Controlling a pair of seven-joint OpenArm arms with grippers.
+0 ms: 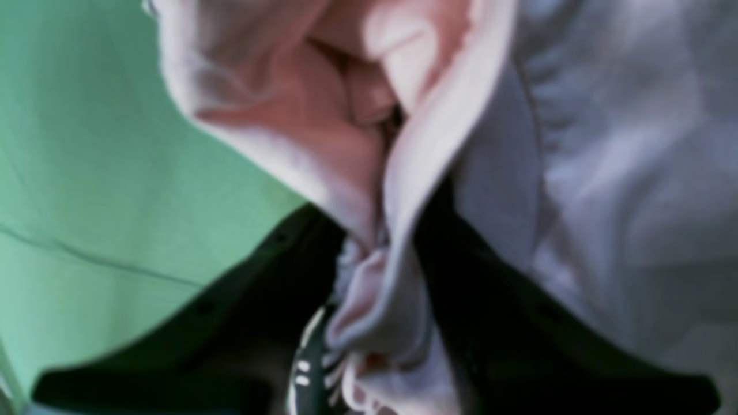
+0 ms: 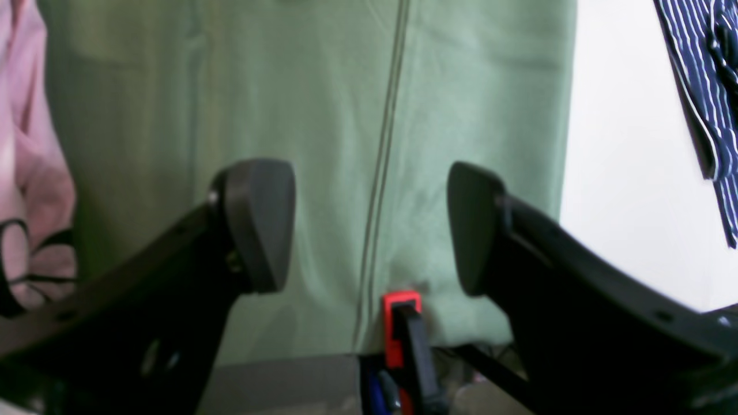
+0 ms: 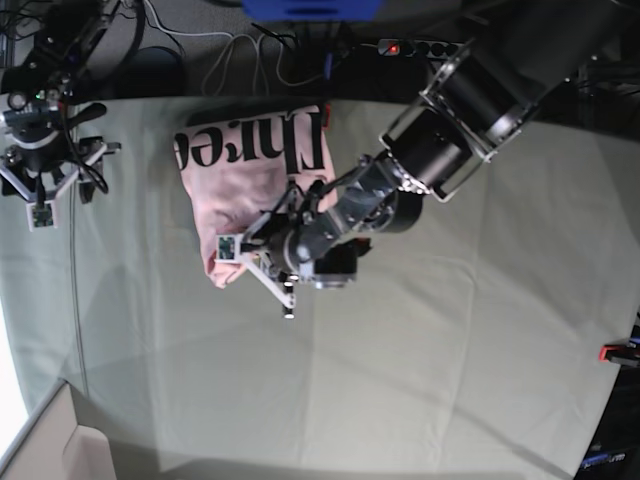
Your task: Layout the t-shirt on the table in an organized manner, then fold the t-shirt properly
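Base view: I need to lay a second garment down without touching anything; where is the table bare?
The table is bare across the whole near half and the right side, out to the red clamp. A narrower strip lies between the t-shirt and the right gripper. It is crowded where the left gripper pinches the shirt's fabric.

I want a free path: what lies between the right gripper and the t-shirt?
Only bare table cloth lies between the right gripper and the t-shirt, seen in the base view.
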